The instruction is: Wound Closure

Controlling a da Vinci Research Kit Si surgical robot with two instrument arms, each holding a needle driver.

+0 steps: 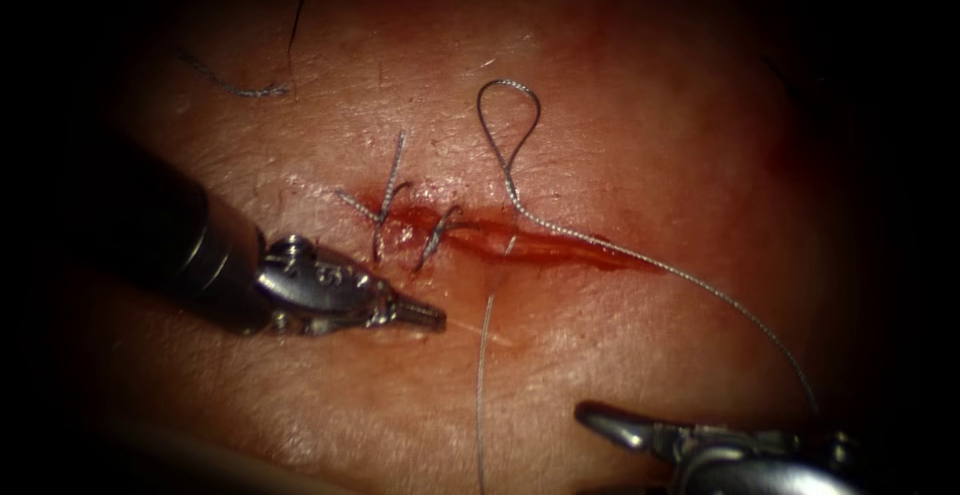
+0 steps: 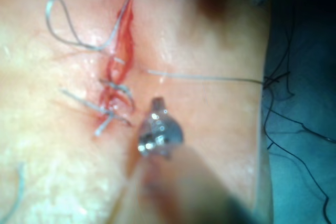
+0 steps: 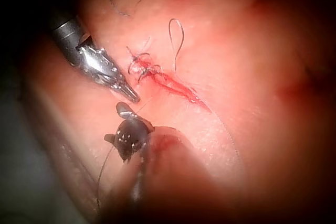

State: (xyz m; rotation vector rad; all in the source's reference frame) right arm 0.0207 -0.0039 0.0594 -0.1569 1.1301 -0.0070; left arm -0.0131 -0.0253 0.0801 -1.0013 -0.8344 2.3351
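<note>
The left tool (image 1: pixel 425 313) lies on the near side of the cut (image 1: pixel 520 240), its jaws closed together with nothing between them, the tip pointing right and stopping just short of the two finished stitches (image 1: pixel 400 217) at the cut's left end. In the left wrist view the same tool (image 2: pixel 157 103) sits just beside those stitches (image 2: pixel 113 103), apart from the thread.

The right tool (image 1: pixel 600 420) comes in low on the right, well apart from the cut. Whether its jaws are parted or closed cannot be told, nor whether they hold anything. In the right wrist view its tip (image 3: pixel 124 109) sits close to the left tool's tip (image 3: pixel 131 97), a fine strand of thread passing right by it.

The thread (image 1: pixel 700 285) forms a loop (image 1: pixel 508 115) on the far side of the cut, crosses the cut near its middle, then runs along the wound's right part and away toward the lower right. Another strand (image 1: pixel 482 395) runs from the cut straight toward the near edge, between the two tools. Red fluid (image 1: pixel 560 247) lines the open right part of the cut in the tissue (image 1: pixel 650 135). A cut end of thread (image 1: pixel 235 85) lies far up on the left. I cannot make out the needle
</note>
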